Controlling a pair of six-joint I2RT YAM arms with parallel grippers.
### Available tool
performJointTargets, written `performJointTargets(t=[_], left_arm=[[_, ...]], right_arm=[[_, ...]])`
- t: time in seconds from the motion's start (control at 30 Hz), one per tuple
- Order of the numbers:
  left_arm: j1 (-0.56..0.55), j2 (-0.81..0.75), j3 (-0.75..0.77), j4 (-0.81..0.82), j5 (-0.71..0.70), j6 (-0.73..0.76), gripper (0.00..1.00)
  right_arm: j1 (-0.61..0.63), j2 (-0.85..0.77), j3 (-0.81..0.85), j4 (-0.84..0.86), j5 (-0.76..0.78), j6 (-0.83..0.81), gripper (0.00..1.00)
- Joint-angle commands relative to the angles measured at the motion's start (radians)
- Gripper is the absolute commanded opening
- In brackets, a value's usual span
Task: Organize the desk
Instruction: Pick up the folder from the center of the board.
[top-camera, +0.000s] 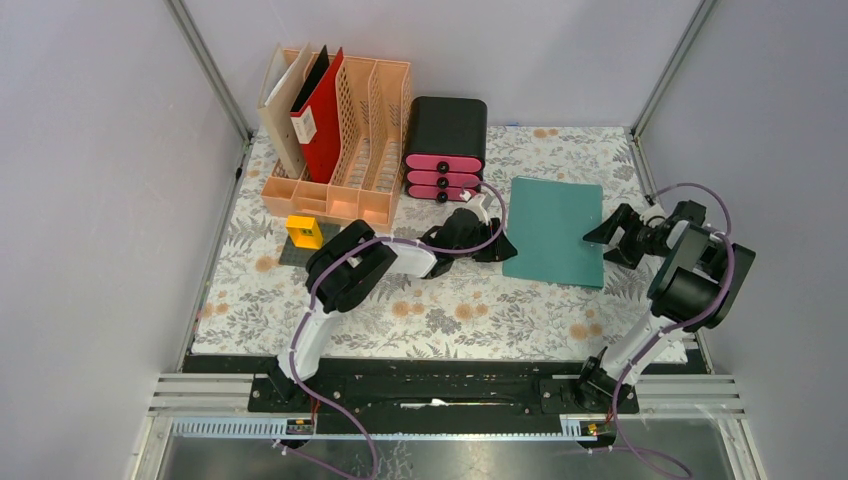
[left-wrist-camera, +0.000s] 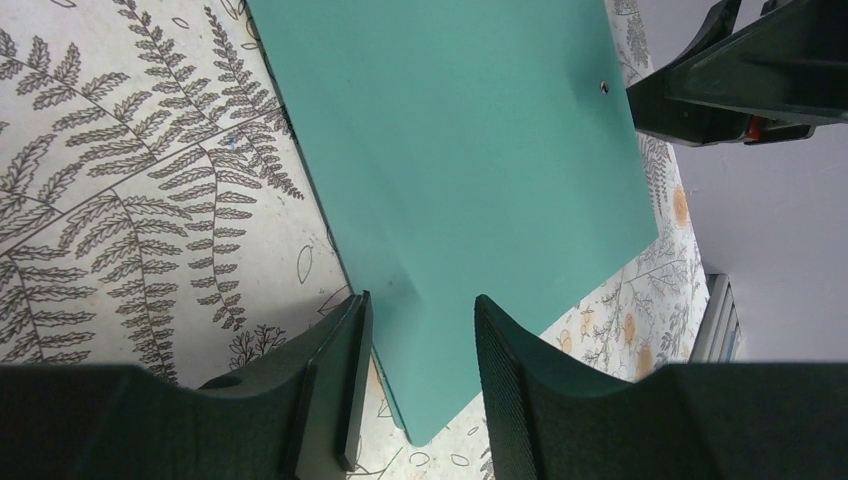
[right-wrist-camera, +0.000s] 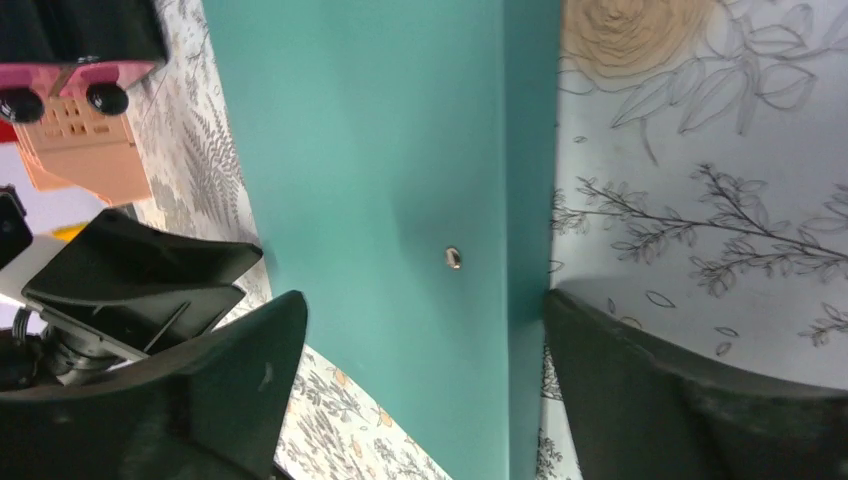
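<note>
Progress early | teal board (top-camera: 553, 230) lies on worktop (top-camera: 450, 320), centre right, not put away | left fingers (left-wrist-camera: 330, 400) half apart, right fingers (right-wrist-camera: 230, 380) wide, both empty

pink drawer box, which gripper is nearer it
Left. The left gripper sits just in front of the drawer box; the right gripper is across the teal folder from it.

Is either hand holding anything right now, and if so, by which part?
Nothing is held. The left hand and right hand are both open at opposite edges of the teal folder, which lies flat on the desk.
</note>
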Motion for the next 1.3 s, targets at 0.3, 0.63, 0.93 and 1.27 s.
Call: performJointTargets(t=[0.3, 0.63, 0.93, 1.27], left_arm=[[-0.037, 0.061, -0.010, -0.047, 0.118, -0.032, 0.45], [-0.035, 0.076, -0.010, -0.016, 0.167, -0.060, 0.44], [-0.026, 0.081, -0.022, 0.037, 0.225, -0.097, 0.42], [-0.013, 0.073, -0.051, 0.072, 0.243, -0.120, 0.41]], right_arm=[[0.059, 0.045, 0.001, -0.143, -0.056, -0.046, 1.00], [0.083, 0.055, 0.021, -0.178, -0.248, -0.069, 0.69], [0.115, 0.031, 0.036, -0.226, -0.469, -0.127, 0.56], [0.124, -0.024, 0.023, -0.190, -0.354, -0.098, 0.46]])
